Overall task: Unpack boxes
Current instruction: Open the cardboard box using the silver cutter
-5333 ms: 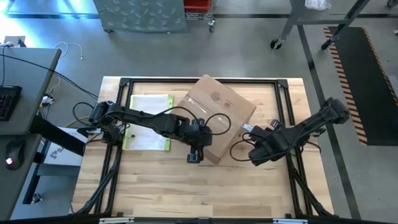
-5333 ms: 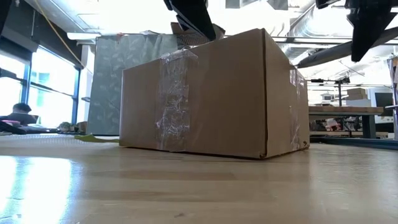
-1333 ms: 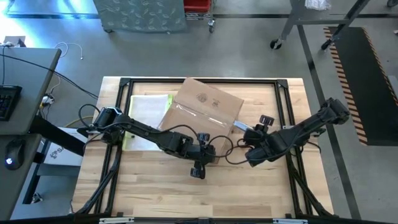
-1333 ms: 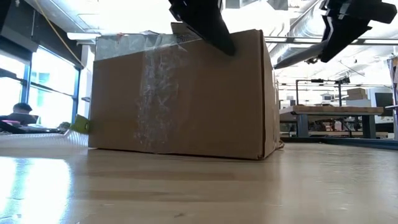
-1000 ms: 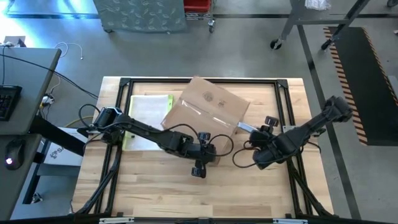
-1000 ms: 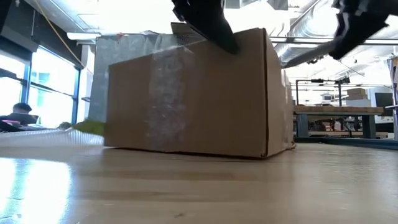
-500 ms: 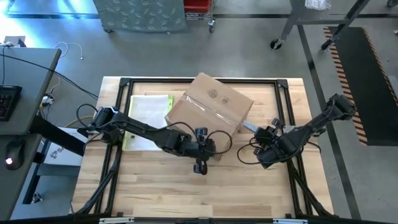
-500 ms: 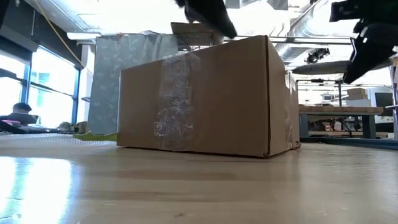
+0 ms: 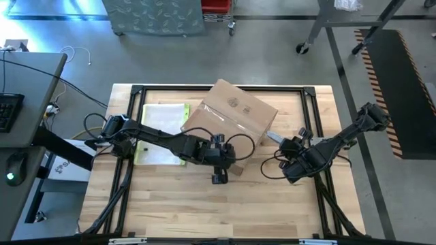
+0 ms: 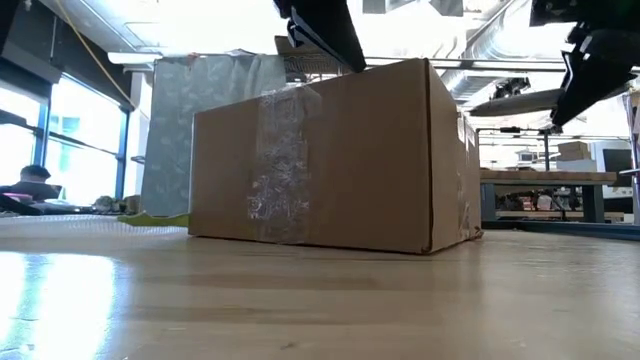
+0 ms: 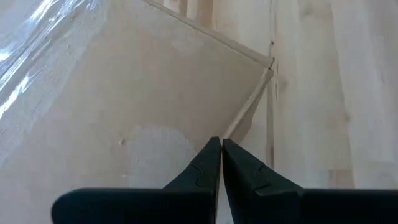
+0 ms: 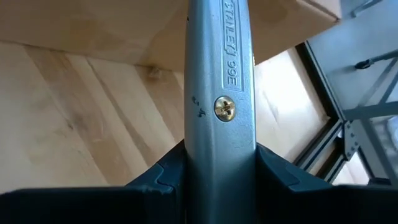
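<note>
Carton [image 9: 230, 117] mid-table, flat sleeve [image 9: 162, 124] to its left, left end effector [image 9: 220, 171] at its near corner, right end effector [image 9: 285, 146] beside it

Bright overhead light; glare on the table [image 10: 150, 290] in the low view, backlit against blown-out ceiling.

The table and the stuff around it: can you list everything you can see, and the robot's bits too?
Box: one, brown cardboard with clear tape, closed, middle back of the table.
Sleeve: one, clear with a yellow-green edge, flat on the table, left of the box.
Knife: one, silver metal, held in the right gripper.
Table: one, pale wood with a black frame.
Person: one, far off in the room, low view's left edge.
Left gripper: one, dark, shut, over the box's near corner.
Right gripper: one, dark, right of the box.
</note>
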You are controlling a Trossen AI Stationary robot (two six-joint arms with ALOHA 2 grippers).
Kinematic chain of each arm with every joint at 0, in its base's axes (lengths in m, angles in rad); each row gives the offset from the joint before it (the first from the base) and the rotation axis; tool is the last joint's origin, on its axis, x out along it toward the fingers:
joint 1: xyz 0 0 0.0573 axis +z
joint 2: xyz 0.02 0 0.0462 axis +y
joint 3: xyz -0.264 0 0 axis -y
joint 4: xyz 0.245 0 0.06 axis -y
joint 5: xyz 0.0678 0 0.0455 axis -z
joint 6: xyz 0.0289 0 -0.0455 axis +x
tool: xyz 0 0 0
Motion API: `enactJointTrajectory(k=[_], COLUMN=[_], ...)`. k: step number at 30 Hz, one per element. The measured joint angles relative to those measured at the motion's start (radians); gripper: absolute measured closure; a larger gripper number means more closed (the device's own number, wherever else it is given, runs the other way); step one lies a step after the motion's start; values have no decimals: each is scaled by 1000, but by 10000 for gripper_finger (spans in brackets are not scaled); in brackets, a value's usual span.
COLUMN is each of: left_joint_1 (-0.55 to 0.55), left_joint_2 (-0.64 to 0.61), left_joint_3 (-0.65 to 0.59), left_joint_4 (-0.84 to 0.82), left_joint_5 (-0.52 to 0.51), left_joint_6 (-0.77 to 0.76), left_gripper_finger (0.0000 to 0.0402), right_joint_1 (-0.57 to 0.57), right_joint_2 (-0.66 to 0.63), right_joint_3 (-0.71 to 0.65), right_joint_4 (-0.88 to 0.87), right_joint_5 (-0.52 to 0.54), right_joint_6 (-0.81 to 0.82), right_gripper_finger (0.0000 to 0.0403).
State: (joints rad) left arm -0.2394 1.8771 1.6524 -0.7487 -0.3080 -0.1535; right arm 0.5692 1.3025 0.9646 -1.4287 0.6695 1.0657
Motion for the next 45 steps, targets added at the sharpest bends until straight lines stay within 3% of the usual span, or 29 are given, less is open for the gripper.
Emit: enactJointTrajectory(k=[18,37,45], left_joint_1=[-1,-5,0], left_joint_2=[0,16,40], left_joint_3=[-2,-1,-1], left_joint_4=[-4,14,68], left_joint_5=[0,-5,-68], left_joint_6=[0,17,29], left_gripper_finger=[401,401,401], right_joint_1=[-19,-21,-15], right_joint_2=[46,45,46], right_joint_3=[1,3,6], right_joint_4=[-14,136,221], right_joint_5=[11,11,-42], right_joint_6=[-18,-204,-298], right_gripper_finger=[303,303,305])
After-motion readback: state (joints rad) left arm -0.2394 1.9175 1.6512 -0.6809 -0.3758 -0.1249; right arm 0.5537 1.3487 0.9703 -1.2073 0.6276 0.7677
